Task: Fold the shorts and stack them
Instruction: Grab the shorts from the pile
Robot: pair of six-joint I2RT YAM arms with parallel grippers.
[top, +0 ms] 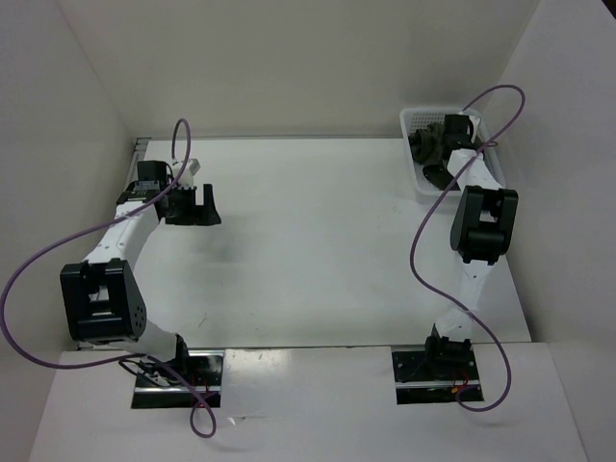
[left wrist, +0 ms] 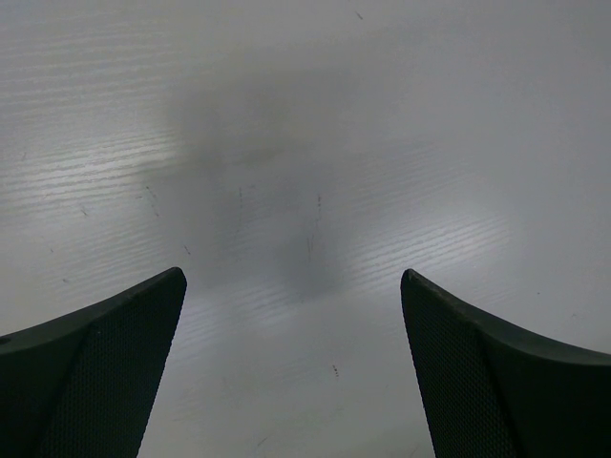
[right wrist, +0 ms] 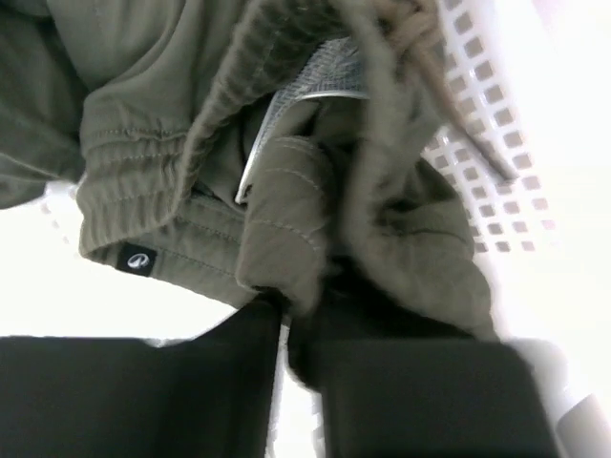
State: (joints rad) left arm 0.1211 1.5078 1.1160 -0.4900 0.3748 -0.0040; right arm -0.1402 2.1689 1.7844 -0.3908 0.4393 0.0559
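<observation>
Stage: pick-up only, as judged. The shorts (right wrist: 191, 143) are bunched inside the white lattice basket (top: 416, 115), which is set at the far right corner of the worktop (top: 318, 250). No fold is made and no stack is begun. In the right wrist view the gathered waistband, a cord end and a small black label are seen crumpled together.

Right gripper (right wrist: 301, 310): lowered into the basket. The jaws stand close together, with a ridge of olive cloth pinched between them. The grip is judged to be on one fold only. How much of the garment hangs from that fold cannot be told.

Left gripper (left wrist: 292, 275): jaws wide apart, nothing between them. It is held over bare worktop at the far left, well apart from the basket.

Left to do, as judged: the shorts are to be lifted out, laid flat, folded and placed.

Edges and room:
- The basket is just beside the right wall and near the back wall, so little side room is given there. A lift upward and then toward the middle is judged the freest path.
- The lattice wall lies close against the cloth, so a snag of the cord in its holes is thought possible.
- A purple cable (top: 500, 96) is looped above the basket.
- A broad bare stretch of worktop is seen between the two arms, judged ample for spreading.
</observation>
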